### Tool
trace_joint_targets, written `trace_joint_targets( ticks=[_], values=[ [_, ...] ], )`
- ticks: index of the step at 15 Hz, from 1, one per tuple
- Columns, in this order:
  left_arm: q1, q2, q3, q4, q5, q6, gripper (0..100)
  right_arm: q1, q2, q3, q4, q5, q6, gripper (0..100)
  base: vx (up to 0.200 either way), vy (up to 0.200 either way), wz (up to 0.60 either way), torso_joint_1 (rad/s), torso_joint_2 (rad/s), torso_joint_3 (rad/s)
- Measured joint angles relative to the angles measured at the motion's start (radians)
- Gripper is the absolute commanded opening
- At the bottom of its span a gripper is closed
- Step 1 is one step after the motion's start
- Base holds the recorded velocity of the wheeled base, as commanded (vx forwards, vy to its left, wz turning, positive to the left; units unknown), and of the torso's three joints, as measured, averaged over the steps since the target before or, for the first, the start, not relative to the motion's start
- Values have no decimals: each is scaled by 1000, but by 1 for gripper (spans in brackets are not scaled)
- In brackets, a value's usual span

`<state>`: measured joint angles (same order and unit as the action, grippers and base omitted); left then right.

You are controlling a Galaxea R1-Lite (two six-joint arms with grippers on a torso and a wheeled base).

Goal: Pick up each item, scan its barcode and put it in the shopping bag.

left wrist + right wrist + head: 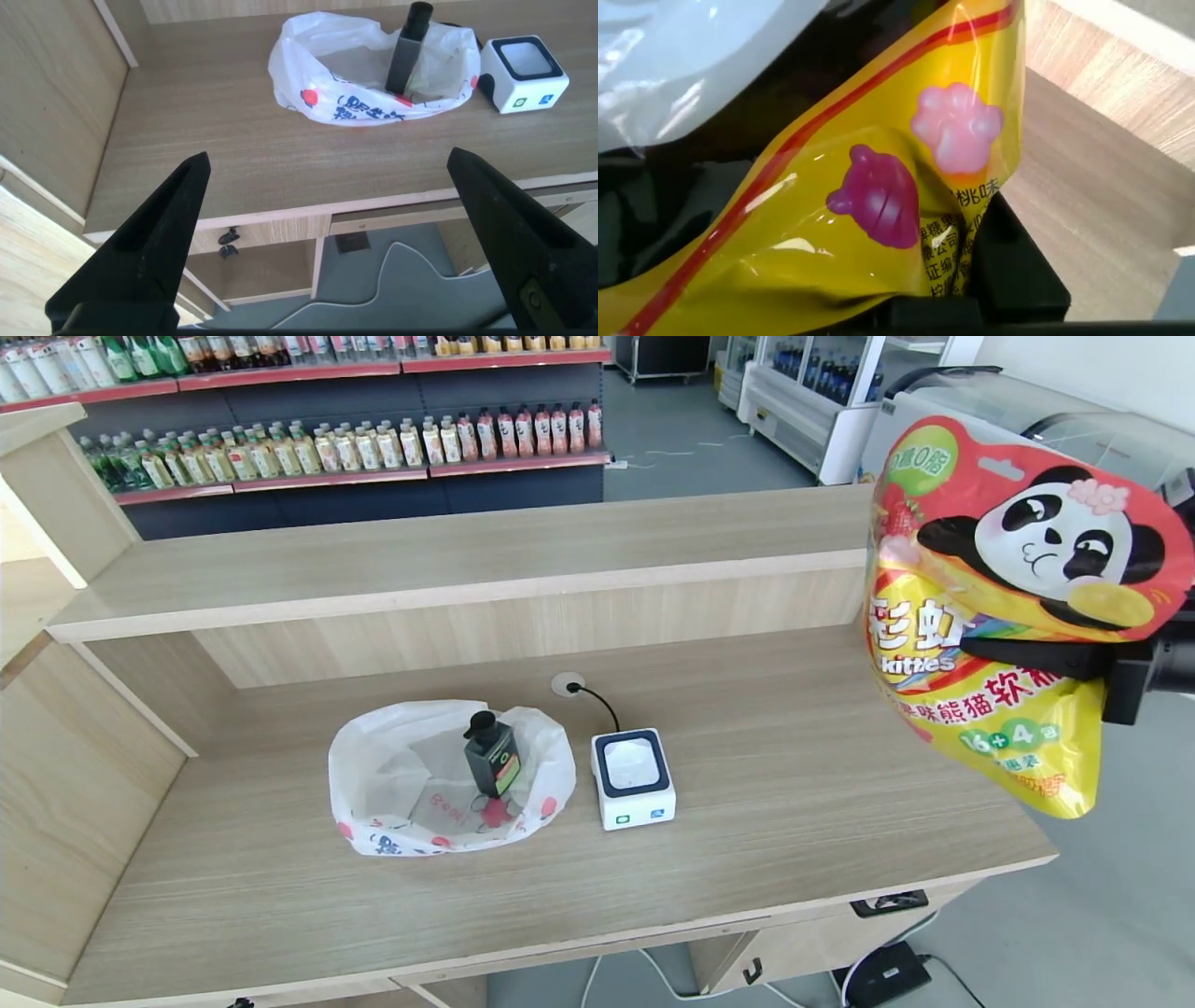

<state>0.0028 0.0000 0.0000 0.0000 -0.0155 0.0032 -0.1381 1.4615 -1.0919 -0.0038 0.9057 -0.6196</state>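
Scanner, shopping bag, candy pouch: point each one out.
scanner (632, 773), head view, on its top window.
shopping bag (362, 782), head view, on its left plastic wall.
candy pouch (1018, 599), head view, on the printed front below the panda.

The candy pouch (990, 728) bore a row of large white characters, smaller red ones beneath, and numerals in green circles. The shopping bag (366, 807) carried red lettering and the scanner (635, 814) two small badges, all too small to read.
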Motion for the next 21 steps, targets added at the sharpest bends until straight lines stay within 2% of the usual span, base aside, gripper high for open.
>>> trace_joint_targets(
  ticks=[5,8,10,11,12,15,16,17,18,20,21],
  values=[
    [0,0,0,0,0,0,100,-66,1,3,-9,55,150,0,0,0,0,0,0,0],
    [0,0,0,0,0,0,100,-71,-15,4,-53,56,155,0,0,0,0,0,0,0],
    [1,0,0,0,0,0,100,-51,-17,4,-119,56,207,0,0,0,0,0,0,0],
    [0,0,0,0,0,0,100,-21,-17,4,-179,56,294,0,0,0,0,0,0,0],
    [0,0,0,0,0,0,100,13,-17,4,-252,56,436,0,0,0,0,0,0,0],
    [0,0,0,0,0,0,100,156,-11,27,-521,53,924,0,0,0,0,0,0,0],
    [0,0,0,0,0,0,100,208,-5,44,-574,50,984,0,0,0,0,0,0,0],
    [0,0,0,0,0,0,100,253,5,66,-587,23,987,0,0,0,0,0,0,0],
    [0,0,0,0,0,0,100,290,25,83,-594,-69,930,0,0,0,0,0,0,0],
    [0,0,0,0,0,0,100,353,82,99,-639,-343,807,0,0,0,0,0,0,0],
    [0,0,0,0,0,0,100,389,119,99,-726,-471,781,0,0,0,0,0,0,0]
  ],
)
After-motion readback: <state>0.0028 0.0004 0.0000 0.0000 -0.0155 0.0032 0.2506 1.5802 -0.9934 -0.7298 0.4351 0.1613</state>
